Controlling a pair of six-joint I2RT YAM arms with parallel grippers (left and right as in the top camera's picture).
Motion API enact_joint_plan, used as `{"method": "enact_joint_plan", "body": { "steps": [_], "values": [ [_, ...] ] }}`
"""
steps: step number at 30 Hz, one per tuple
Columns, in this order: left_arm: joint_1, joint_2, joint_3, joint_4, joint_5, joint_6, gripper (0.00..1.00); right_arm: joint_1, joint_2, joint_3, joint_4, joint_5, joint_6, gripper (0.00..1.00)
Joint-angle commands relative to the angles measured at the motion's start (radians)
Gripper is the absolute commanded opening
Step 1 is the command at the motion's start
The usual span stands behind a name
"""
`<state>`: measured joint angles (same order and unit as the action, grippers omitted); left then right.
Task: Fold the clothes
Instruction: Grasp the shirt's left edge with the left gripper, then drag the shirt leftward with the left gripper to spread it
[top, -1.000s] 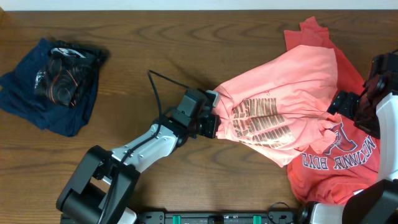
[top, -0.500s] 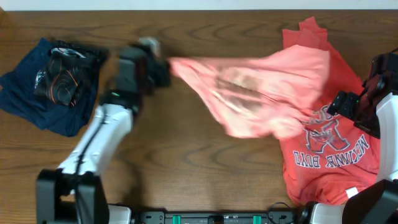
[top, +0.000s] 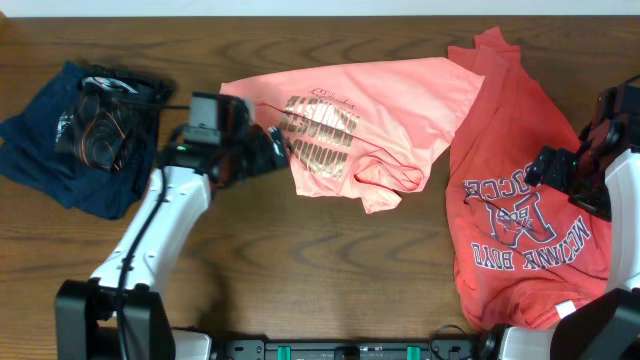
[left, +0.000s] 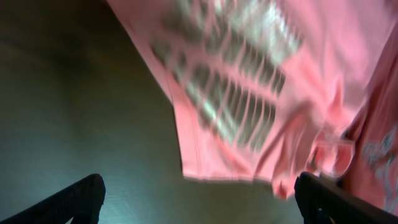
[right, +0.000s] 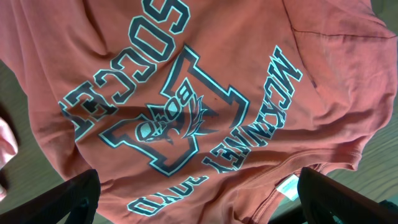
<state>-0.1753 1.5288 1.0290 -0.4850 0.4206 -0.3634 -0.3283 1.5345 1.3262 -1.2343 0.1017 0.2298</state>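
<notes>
A light salmon shirt (top: 385, 100) with a gold print lies loosely spread at the back middle of the table, its lower part rumpled. My left gripper (top: 272, 152) stands open just left of its printed edge, with nothing between the fingers; in the left wrist view the shirt (left: 261, 81) lies ahead of the left gripper (left: 202, 208). A darker coral shirt (top: 520, 215) with a teal print lies at the right. My right gripper (top: 545, 168) hovers open above it, and the right wrist view shows the print (right: 180, 118) beyond the right gripper (right: 199, 208).
A heap of navy clothes (top: 85, 135) with a dark bundle on top lies at the far left. Bare wooden table (top: 330, 270) stretches along the front between the arms. The coral shirt reaches the table's front right edge.
The left gripper dragged the salmon shirt leftward off the coral shirt, then opened and let it go. The shirt now lies at the back middle. The right arm has not moved.
</notes>
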Motion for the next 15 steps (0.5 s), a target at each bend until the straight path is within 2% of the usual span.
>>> {"method": "enact_joint_plan", "body": {
  "steps": [1, 6, 13, 15],
  "values": [
    [-0.075, 0.04, -0.047, 0.014, 0.013, 0.002, 0.98, -0.006, 0.003, -0.001, -0.001, -0.005, -0.027, 0.99],
    [-0.153, 0.132, -0.096, 0.126, 0.012, -0.031, 0.98, -0.006, 0.003, -0.001, -0.003, -0.005, -0.029, 0.99],
    [-0.182, 0.274, -0.097, 0.248, -0.046, -0.059, 1.0, -0.005, 0.003, -0.001, -0.005, -0.005, -0.029, 0.99],
    [-0.183, 0.296, -0.097, 0.27, -0.042, -0.101, 0.88, -0.005, 0.003, -0.001, -0.005, -0.005, -0.029, 0.99]
  ]
}}
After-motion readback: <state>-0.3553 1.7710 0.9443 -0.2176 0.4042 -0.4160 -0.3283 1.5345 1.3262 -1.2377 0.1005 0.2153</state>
